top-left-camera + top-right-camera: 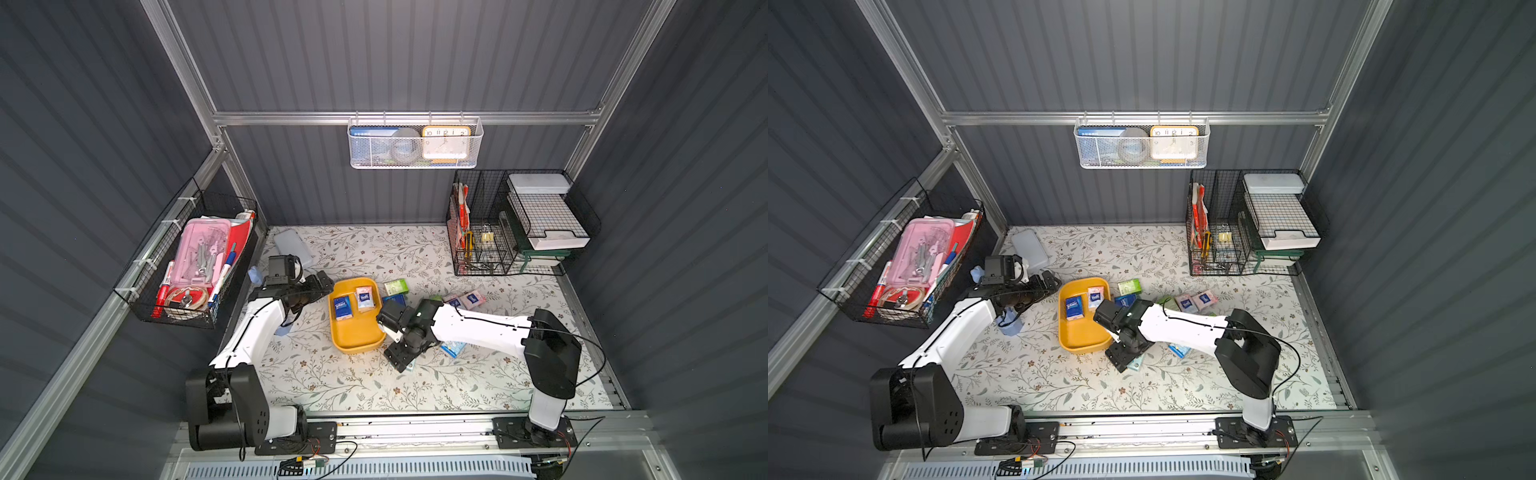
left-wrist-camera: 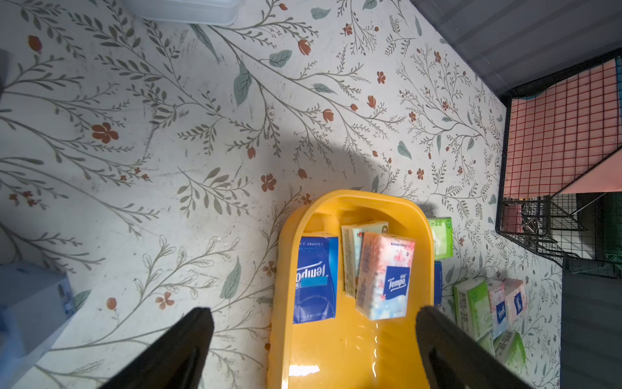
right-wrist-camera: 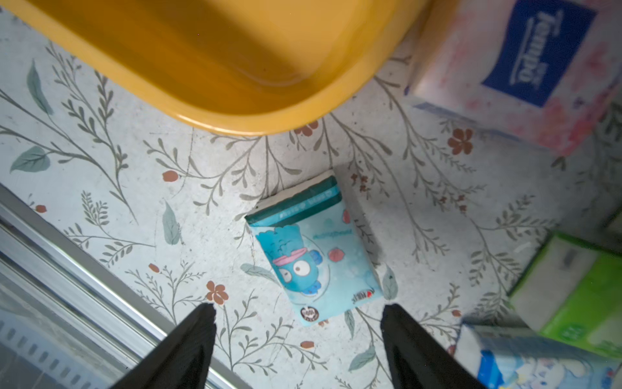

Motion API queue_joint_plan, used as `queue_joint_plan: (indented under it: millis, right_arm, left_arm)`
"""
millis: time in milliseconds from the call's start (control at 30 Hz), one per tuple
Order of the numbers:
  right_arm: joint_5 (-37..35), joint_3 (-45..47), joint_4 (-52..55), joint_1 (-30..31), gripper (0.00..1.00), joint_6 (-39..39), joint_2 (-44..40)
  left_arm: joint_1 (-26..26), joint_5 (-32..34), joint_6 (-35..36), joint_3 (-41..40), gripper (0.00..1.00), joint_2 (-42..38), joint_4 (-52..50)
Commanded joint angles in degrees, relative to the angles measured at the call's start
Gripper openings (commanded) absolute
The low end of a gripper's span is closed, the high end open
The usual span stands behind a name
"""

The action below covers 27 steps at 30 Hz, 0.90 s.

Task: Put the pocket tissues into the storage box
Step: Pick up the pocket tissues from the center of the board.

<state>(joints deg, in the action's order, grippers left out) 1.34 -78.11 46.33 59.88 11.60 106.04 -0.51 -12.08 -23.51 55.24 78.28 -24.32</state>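
Floral matting (image 1: 415, 386) is covering the tabletop where I am working. I am holding my right gripper (image 3: 298, 308) low over a light blue cartoon packet (image 3: 313, 256), which is lying flat on the mat just outside the storage box (image 1: 353, 334). The fingers are standing wide apart and gripping nothing. My left gripper (image 2: 313, 309) is hovering near the box's left rim, equally wide and empty. Three pocket tissues are sitting inside the box: a dark blue packet (image 2: 316, 276), a pink packet (image 2: 387, 276) and a pale packet (image 2: 351, 249) behind it.
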Motion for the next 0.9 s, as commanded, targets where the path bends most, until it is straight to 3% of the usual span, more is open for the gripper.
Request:
queue_joint_plan:
  millis: [0, 400, 667, 867]
  right_arm:
    - [-2.07, -0.30, 0.96, 1.07, 0.83, -3.55, 2.30]
    - [-7.50, -0.84, 0.40, 1.65, 0.86, -7.70, 6.72]
    - [-9.55, -0.87, 0.58, 1.73, 0.85, -7.07, 4.91]
    - [-10.74, -1.65, 0.60, 1.73, 0.75, -6.39, 6.90]
  left_arm:
    - [-0.01, -0.63, 1.27, 0.66, 0.99, -1.19, -2.17]
    - [-0.01, -0.61, -0.79, 0.48, 0.99, -2.72, -2.91]
    - [-0.01, 0.33, -0.79, 0.40, 0.99, -3.20, -3.46]
    - [-0.01, 0.42, -0.75, 0.40, 0.99, -3.26, -3.45]
